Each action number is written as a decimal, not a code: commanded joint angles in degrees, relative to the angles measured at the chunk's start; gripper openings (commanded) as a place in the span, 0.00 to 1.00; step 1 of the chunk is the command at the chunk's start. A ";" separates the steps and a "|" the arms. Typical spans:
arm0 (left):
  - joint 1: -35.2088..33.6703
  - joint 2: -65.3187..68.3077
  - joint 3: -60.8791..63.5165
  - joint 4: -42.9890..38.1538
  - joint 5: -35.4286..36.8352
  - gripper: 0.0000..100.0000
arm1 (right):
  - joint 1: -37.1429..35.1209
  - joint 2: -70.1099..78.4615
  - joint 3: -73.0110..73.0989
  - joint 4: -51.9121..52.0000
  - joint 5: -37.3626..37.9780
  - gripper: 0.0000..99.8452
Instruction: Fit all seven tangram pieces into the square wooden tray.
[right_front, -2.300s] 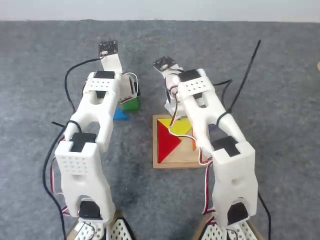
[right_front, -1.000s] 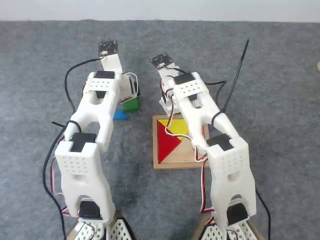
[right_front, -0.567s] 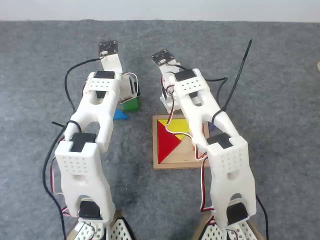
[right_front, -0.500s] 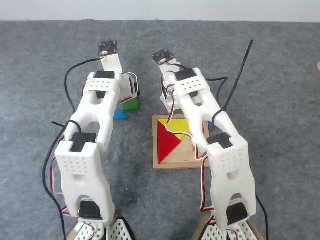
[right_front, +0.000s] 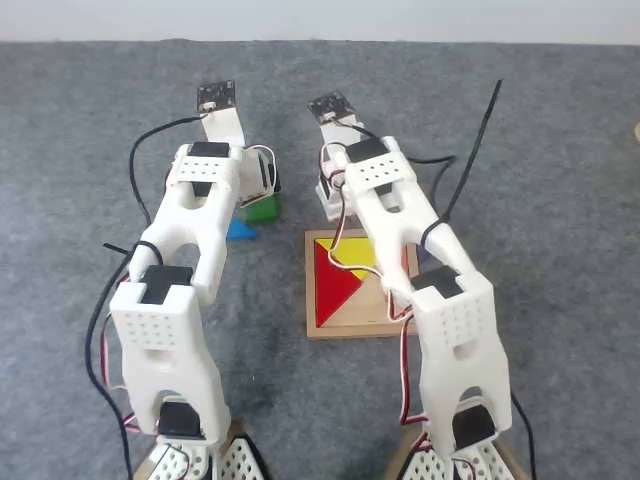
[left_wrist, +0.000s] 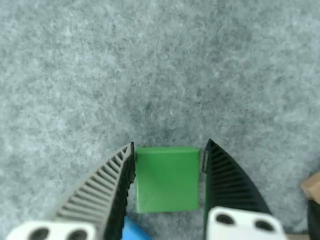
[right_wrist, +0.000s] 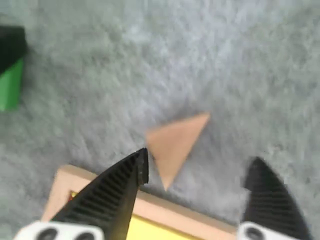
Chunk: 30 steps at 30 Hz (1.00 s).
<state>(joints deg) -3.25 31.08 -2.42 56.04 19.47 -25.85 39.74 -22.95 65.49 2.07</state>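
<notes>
You have nothing to read here: no lettering, label, number or sign can be made out in any of the views.

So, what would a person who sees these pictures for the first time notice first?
Most likely the bright green square, gripped between the dark fingers of the left gripper on the grey felt. Next comes the pale orange triangle, lying on the felt just outside the wooden tray, in front of the open right gripper. In the tray, a red triangle and a yellow triangle are already laid in.
</notes>
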 joint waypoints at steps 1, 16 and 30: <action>0.26 -1.76 -0.22 -1.14 -0.79 0.22 | -1.01 -2.86 -2.46 -4.00 -0.97 0.34; 0.26 -1.76 -0.22 -1.14 -0.79 0.22 | -0.04 3.30 -2.90 -4.79 -10.29 0.18; 0.26 -1.76 -0.22 -1.23 -0.79 0.22 | 0.13 1.54 -3.69 -0.57 -10.29 0.17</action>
<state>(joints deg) -3.25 31.08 -2.42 56.04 19.47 -25.58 43.43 -24.97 63.21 -7.52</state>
